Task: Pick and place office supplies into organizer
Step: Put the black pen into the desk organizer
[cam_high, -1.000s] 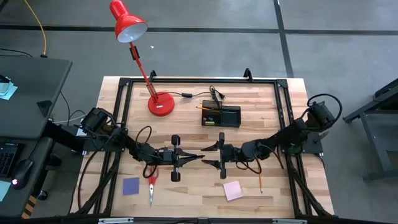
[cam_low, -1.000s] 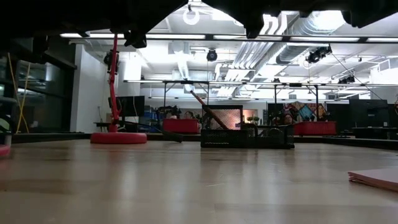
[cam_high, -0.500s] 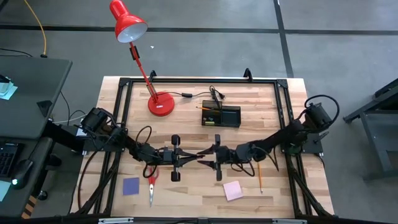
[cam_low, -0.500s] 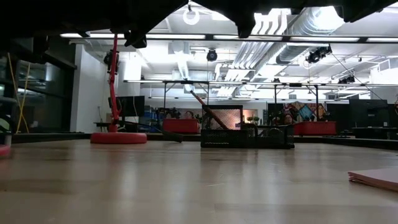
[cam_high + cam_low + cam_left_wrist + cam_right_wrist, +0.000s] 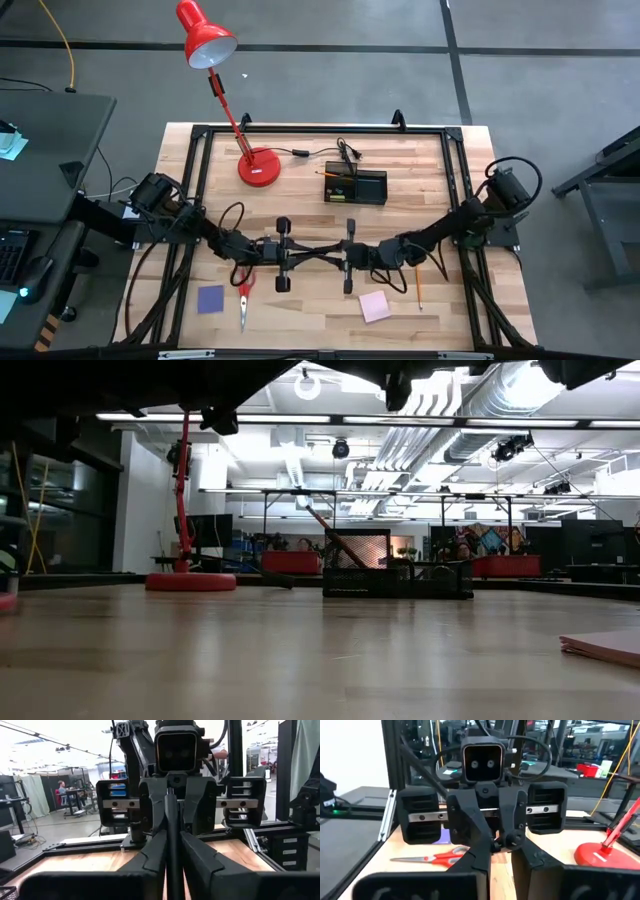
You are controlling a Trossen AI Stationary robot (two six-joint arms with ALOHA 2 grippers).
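**Pen passed between the two claws at mid-table**

The left gripper [image 5: 316, 251] and the right gripper [image 5: 330, 254] meet nose to nose over the middle of the pale wooden table [image 5: 300, 205]. A slim black pen [image 5: 173, 845] bridges them. In the left wrist view the left claw's fingers lie narrow along the pen's sides. The right claw opposite has pinched its tips together on the pen's far end. Both claws therefore hold the same pen. This reads as a handover, probably because the pen suits the right arm's reach to the tray.

The small black rectangular organizer [image 5: 372, 187] sits farther back and slightly right of centre. It already has something orange-yellow in its left compartment.

Several supplies remain loose along the near edge:
- On the left are the red-handled scissors [image 5: 243, 298] and a blue-purple square pad [image 5: 210, 299].
- On the right are a pink square sticky pad [image 5: 375, 306] and an orange-yellow pencil [image 5: 418, 290].

The red desk lamp [image 5: 258, 166] stands at the far left, clear of the arms.
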